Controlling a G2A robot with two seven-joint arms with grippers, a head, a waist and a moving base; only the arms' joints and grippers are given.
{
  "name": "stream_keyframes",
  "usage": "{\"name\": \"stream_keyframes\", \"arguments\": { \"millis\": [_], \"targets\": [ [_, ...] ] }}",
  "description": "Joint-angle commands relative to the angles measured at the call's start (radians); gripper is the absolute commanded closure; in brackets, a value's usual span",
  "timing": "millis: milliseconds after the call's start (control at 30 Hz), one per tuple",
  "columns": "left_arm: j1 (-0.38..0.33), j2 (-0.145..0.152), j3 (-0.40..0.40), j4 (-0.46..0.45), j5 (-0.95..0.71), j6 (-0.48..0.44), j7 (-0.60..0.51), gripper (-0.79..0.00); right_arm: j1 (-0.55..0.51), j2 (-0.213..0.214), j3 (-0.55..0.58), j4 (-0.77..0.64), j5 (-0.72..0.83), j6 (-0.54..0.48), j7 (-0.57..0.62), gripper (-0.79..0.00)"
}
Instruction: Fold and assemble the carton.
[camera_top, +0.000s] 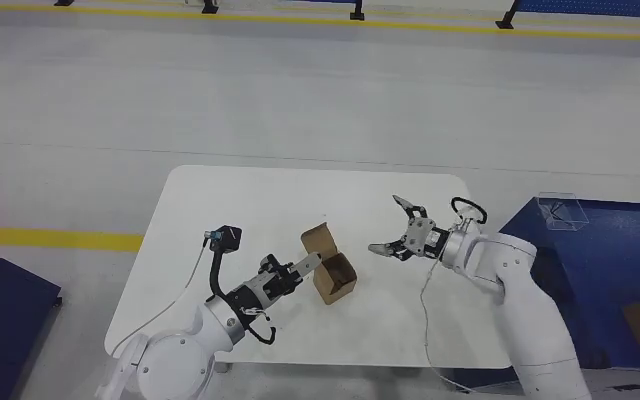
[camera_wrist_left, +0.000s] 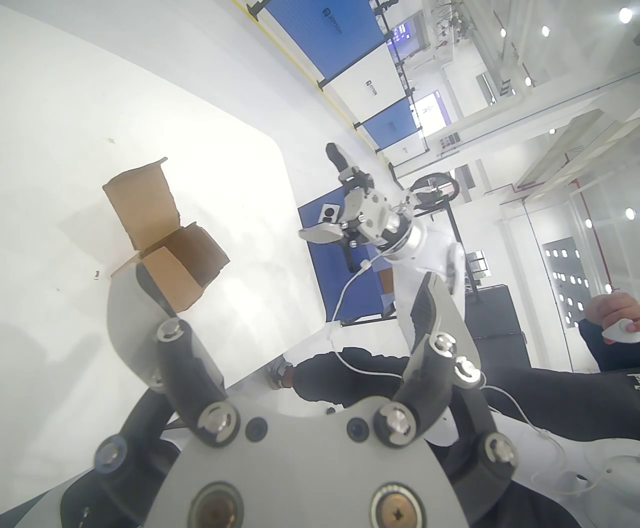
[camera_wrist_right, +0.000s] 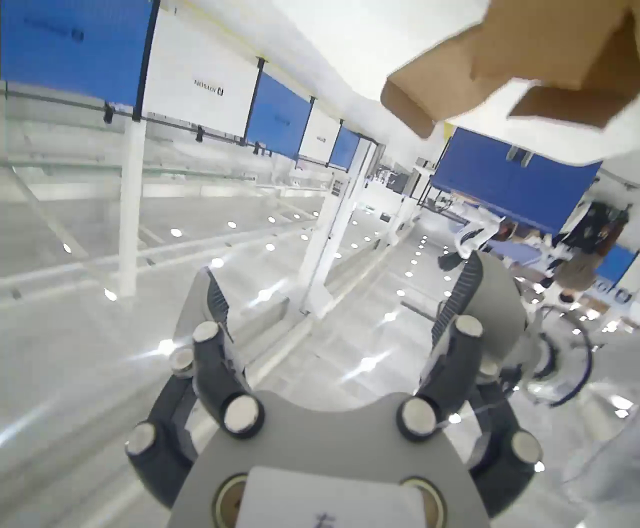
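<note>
A small brown carton (camera_top: 332, 273) lies on the white table (camera_top: 250, 200) near its middle, open, with one long flap (camera_top: 318, 240) standing up. My left gripper (camera_top: 300, 268) is at the carton's near-left side and open; in the left wrist view one of its fingers (camera_wrist_left: 135, 295) is right at the carton (camera_wrist_left: 165, 245) corner, and I cannot tell whether they touch. My right gripper (camera_top: 393, 227) hovers right of the carton, spread wide open and holding nothing. It is seen from the left wrist as the right gripper (camera_wrist_left: 327, 197). The right wrist view has the carton (camera_wrist_right: 500, 65) beyond its open gripper (camera_wrist_right: 340, 285).
A blue cabinet (camera_top: 570, 250) with a clear plastic box (camera_top: 558, 208) on top stands just off the table's right edge. A white cable (camera_top: 428, 310) hangs under the right arm. Bare tabletop lies behind and left of the carton.
</note>
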Motion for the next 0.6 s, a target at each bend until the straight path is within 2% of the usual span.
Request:
{"name": "stream_keyframes", "arguments": {
  "millis": [0, 100, 200, 500, 567],
  "targets": [
    [0.000, 0.000, 0.000, 0.000, 0.000, 0.000, 0.000, -0.785, 0.013, 0.004, -0.071, 0.130, -0.375, -0.300, 0.430, -0.785],
    [0.000, 0.000, 0.000, 0.000, 0.000, 0.000, 0.000, -0.785, 0.069, -0.004, -0.142, 0.291, -0.528, -0.525, 0.632, -0.785],
    [0.000, 0.000, 0.000, 0.000, 0.000, 0.000, 0.000, -0.785, 0.120, -0.023, -0.195, 0.410, -0.543, -0.671, 0.733, -0.785],
    [0.000, 0.000, 0.001, 0.000, 0.007, -0.006, 0.000, -0.785, 0.120, -0.023, -0.195, 0.410, -0.543, -0.671, 0.733, -0.785],
    [-0.004, 0.003, 0.025, 0.041, 0.070, -0.019, -0.011, -0.785, 0.120, -0.023, -0.195, 0.410, -0.543, -0.671, 0.733, -0.785]
  ]
}}
